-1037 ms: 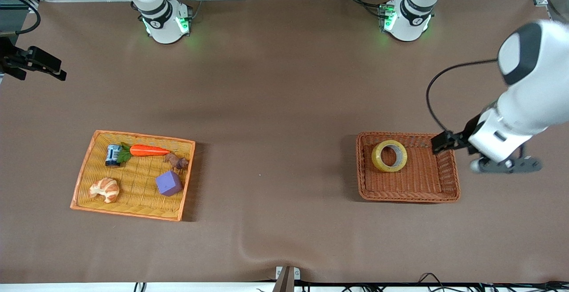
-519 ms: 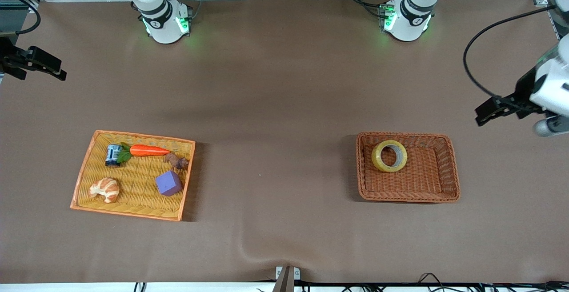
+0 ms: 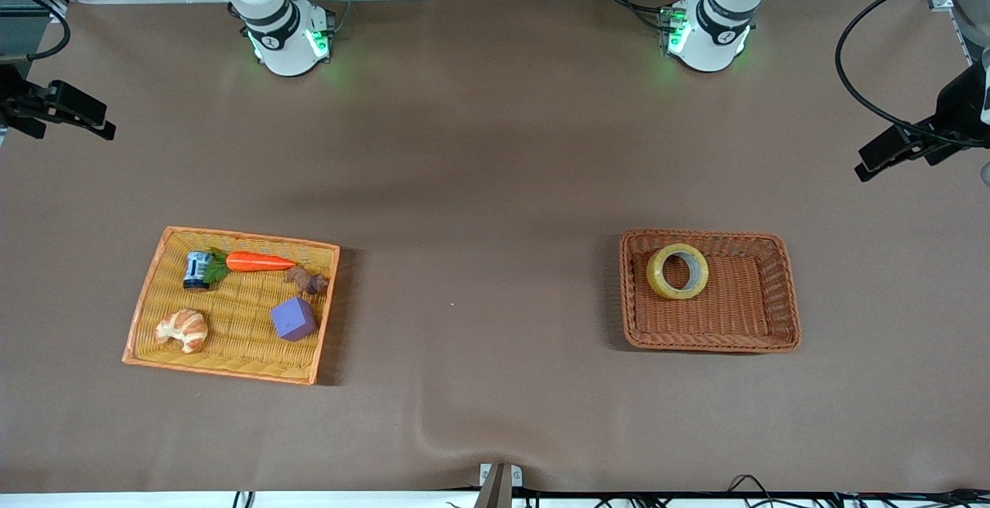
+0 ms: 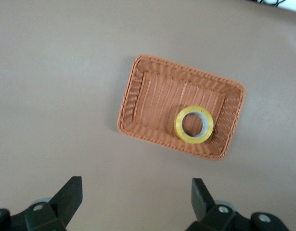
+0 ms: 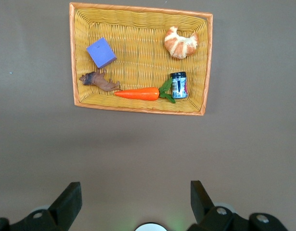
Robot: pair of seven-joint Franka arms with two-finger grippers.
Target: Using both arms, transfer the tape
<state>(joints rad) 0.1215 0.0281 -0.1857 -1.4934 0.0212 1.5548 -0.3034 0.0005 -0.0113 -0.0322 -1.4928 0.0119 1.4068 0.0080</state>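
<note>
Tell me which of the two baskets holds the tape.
The darker reddish-brown basket toward the left arm's end of the table; the tape lies in it alone. The yellow, orange-rimmed basket holds other items.

A: What differs from the earlier frames?

B: Only the left arm. A second ago its left gripper [image 4: 136, 204] hung at the brown basket's [image 3: 781, 291] rim, at the left arm's end of the desk [image 3: 495, 183]. Half a second ago it had lifted clear of the basket.

A: And at present?

B: It is withdrawn higher, toward the desk's edge, almost out of the front view, fingers [image 4: 70, 197] spread apart.
</note>
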